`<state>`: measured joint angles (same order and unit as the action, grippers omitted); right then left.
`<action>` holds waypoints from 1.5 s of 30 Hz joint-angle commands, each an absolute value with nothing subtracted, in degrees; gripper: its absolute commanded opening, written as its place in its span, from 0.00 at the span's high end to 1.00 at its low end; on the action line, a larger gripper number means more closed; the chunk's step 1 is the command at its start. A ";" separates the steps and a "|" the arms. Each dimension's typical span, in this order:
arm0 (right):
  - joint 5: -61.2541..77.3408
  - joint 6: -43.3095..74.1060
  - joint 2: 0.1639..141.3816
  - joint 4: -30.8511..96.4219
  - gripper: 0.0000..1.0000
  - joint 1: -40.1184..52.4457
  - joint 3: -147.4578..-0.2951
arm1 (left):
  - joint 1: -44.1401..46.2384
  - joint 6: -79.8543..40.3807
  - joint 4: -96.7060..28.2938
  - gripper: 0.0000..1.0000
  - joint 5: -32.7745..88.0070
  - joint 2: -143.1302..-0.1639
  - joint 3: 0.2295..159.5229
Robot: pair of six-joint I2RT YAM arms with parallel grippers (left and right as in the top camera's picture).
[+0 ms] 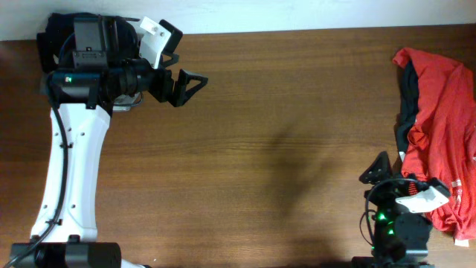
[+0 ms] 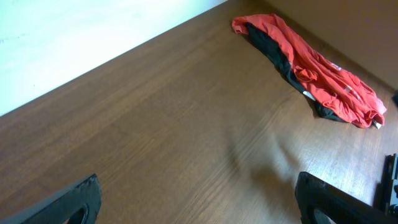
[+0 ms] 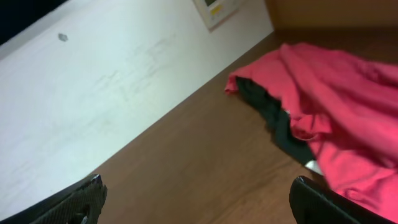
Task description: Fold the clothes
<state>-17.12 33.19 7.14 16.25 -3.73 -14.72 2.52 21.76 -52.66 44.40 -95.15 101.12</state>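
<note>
Far right, clothes [image 1: 445, 112] near table [image 1: 282, 149] edge

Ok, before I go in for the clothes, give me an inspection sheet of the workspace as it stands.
Surface: brown wooden table, bare across the middle.
Job's things: red garment crumpled in an unfolded heap at the table's right edge; black garment showing from under its left side.
Clutter: nothing seen.
Grippers: left gripper open, nothing between its fingers, at the far left corner; right gripper open, nothing between its fingers, close by the heap.
Cables: black cable running along the left arm.
Surroundings: pale wall along the table's far edge.
</note>
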 commanded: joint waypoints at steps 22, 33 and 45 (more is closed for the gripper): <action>-5.08 16.21 0.19 3.86 0.01 -0.64 -0.32 | 2.63 22.83 -52.51 0.01 45.19 -94.70 100.97; -1.89 0.38 0.19 4.67 0.01 -0.64 -0.32 | 2.63 22.83 -52.51 0.01 45.19 -94.70 100.97; -1.93 0.43 0.19 4.49 0.01 -0.71 -0.32 | 2.63 22.83 -52.51 0.01 45.19 -94.70 100.97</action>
<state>-2.66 1.04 0.80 4.40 -1.06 -0.89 2.52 21.76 -52.64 44.40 -95.15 101.12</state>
